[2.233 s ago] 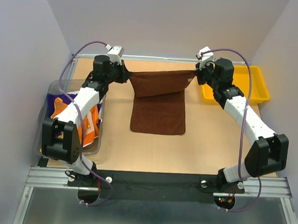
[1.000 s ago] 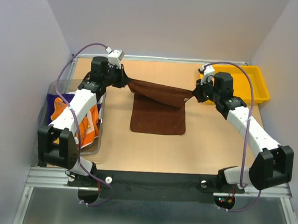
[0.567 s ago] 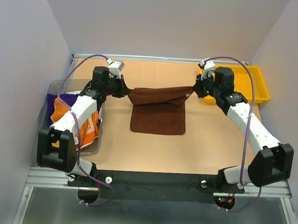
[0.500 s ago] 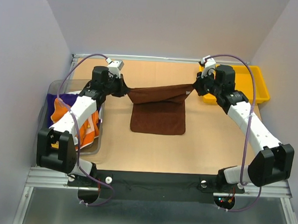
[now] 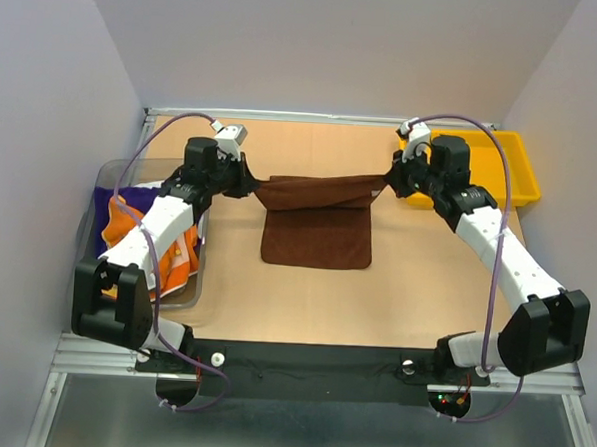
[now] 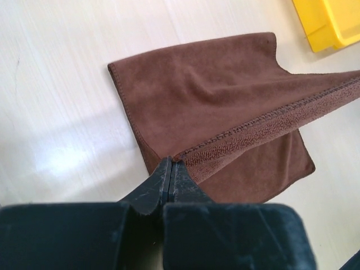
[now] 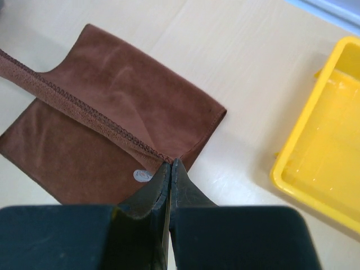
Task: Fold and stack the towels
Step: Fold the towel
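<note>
We have the left gripper [image 5: 248, 185] and right gripper [image 5: 385, 180] each pinched shut on a far corner of the brown towel [image 5: 316, 227], mid-table, near half lying flat. Fold unfinished; orange towels [image 5: 182, 252] wait in the clear bin [image 5: 100, 188], nothing stacked.

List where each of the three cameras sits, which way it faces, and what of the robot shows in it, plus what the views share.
Top external: above and behind the arm bases, looking down on the table; both arms show, the left gripper and right gripper pinching the brown towel.
Left wrist: on the left arm, looking down past its shut gripper at the towel and table.
Right wrist: on the right arm, looking down past its shut gripper at the towel.
Shared: all three show the towel and the yellow tray.
</note>
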Action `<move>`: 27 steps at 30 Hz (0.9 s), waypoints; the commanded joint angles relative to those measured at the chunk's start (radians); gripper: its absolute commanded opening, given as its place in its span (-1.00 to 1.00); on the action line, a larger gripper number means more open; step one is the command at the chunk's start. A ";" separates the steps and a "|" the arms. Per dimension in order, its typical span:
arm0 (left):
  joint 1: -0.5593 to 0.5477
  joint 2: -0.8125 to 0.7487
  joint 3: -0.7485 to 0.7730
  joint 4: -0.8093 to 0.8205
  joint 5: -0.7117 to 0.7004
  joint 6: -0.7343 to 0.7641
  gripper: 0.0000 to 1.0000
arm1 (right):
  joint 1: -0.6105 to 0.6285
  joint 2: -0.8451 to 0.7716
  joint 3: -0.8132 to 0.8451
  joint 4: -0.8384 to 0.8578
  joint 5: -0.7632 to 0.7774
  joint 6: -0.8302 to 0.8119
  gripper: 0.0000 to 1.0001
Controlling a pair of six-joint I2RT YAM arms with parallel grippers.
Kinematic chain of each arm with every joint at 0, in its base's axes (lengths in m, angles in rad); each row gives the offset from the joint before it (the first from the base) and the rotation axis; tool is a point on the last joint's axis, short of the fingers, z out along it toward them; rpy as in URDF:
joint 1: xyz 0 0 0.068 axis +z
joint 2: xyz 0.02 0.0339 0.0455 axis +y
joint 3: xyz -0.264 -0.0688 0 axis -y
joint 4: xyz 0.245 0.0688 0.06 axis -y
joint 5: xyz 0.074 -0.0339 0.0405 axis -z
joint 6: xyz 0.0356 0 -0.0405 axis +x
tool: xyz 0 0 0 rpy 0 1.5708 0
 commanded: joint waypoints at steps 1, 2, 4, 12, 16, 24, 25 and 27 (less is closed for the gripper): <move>0.019 -0.063 -0.039 -0.011 -0.046 0.002 -1.00 | -0.017 -0.070 -0.044 0.013 0.046 -0.004 -0.99; 0.019 -0.066 -0.048 -0.012 -0.043 -0.002 -1.00 | -0.017 -0.082 -0.069 0.011 0.041 0.002 -0.99; 0.019 -0.074 -0.078 -0.020 -0.030 -0.019 -1.00 | -0.017 -0.091 -0.096 0.005 0.029 0.024 -0.99; 0.020 -0.080 -0.199 -0.015 0.009 -0.071 -1.00 | -0.017 -0.108 -0.240 -0.049 -0.025 0.208 -0.99; 0.009 -0.088 -0.272 0.015 0.014 -0.124 -0.93 | -0.017 -0.099 -0.305 -0.053 -0.025 0.262 -0.99; -0.001 -0.103 -0.398 0.084 0.008 -0.242 -0.55 | -0.017 -0.031 -0.369 -0.052 -0.067 0.323 -0.99; -0.003 -0.107 -0.406 0.089 0.008 -0.251 -0.44 | -0.015 -0.027 -0.372 -0.052 -0.072 0.329 -0.99; -0.009 -0.121 -0.435 0.106 0.008 -0.275 -0.40 | -0.017 -0.022 -0.380 -0.050 -0.089 0.334 -0.99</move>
